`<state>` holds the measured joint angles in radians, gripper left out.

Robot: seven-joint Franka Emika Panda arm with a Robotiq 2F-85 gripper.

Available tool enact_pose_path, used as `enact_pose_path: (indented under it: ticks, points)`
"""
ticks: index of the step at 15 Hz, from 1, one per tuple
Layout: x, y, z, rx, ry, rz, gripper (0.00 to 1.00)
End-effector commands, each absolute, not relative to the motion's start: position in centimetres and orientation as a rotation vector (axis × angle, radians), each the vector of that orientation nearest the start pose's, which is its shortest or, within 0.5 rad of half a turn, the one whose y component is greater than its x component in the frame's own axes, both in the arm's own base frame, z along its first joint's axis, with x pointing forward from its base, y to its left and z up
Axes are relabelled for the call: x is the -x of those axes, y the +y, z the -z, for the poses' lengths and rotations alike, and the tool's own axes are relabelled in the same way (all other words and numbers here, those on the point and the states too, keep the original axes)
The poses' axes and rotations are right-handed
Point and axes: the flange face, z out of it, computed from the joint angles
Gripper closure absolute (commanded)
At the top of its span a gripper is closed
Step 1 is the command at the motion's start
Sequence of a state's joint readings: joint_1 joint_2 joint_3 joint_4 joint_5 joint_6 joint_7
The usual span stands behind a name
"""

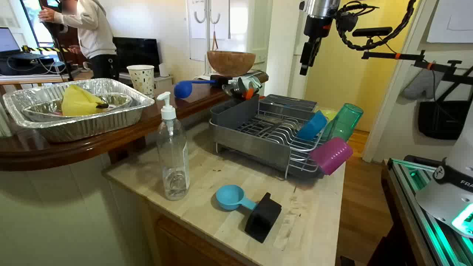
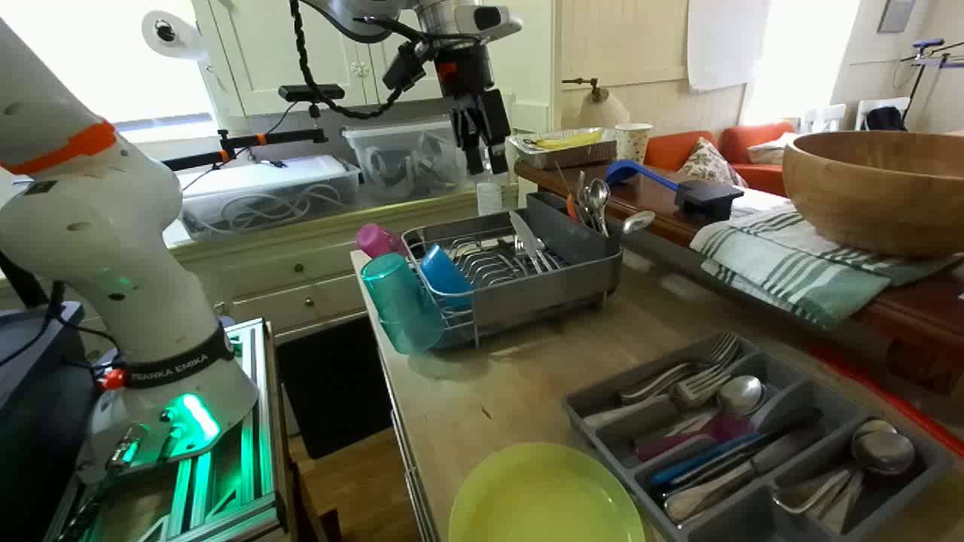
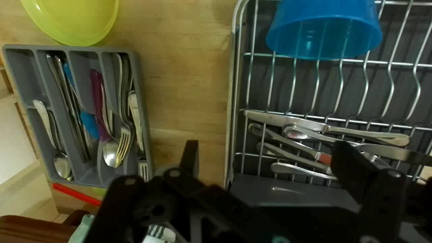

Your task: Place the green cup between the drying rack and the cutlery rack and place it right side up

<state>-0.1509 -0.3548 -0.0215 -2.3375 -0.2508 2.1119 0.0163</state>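
The green cup (image 1: pixel 344 120) leans tilted, apparently bottom up, at the end of the drying rack (image 1: pixel 251 146). It shows there too in an exterior view (image 2: pixel 399 305) and is out of the wrist view. The drying rack also shows in an exterior view (image 2: pixel 546 297) and the wrist view (image 3: pixel 233 101). The cutlery rack, a grey compartment tray (image 2: pixel 576 421), holds forks, knives and spoons; it shows in the wrist view (image 3: pixel 143 108), with a strip of wooden counter between the racks. My gripper (image 3: pixel 270 162) is open and empty, high above the drying rack, as in both exterior views (image 1: pixel 309 62) (image 2: pixel 486 147).
A magenta cup (image 1: pixel 331 155) and a blue cup (image 2: pixel 446 275) are on the drying rack. A yellow-green plate (image 2: pixel 546 497) lies beside the cutlery tray. A pump bottle (image 1: pixel 173 159), a light-blue scoop (image 1: pixel 231 197) and a raised bar with a wooden bowl (image 2: pixel 877 188) stand around.
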Motion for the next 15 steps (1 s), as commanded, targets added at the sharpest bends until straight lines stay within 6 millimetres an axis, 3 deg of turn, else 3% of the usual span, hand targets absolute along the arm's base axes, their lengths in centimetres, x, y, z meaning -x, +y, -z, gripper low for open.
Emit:
enact_pose_path:
  ticks: [1,6,8,15]
  points:
    - [-44.5,-9.0,-48.7,3.359,0.121,0.187,0.00]
    - [-44.5,-9.0,-48.7,3.359,0.121,0.187,0.00]
    - [-44.3,-8.0,-48.2,3.330,0.098,0.122,0.00]
    - [-39.4,-5.6,-47.0,3.258,0.106,-0.057,0.00]
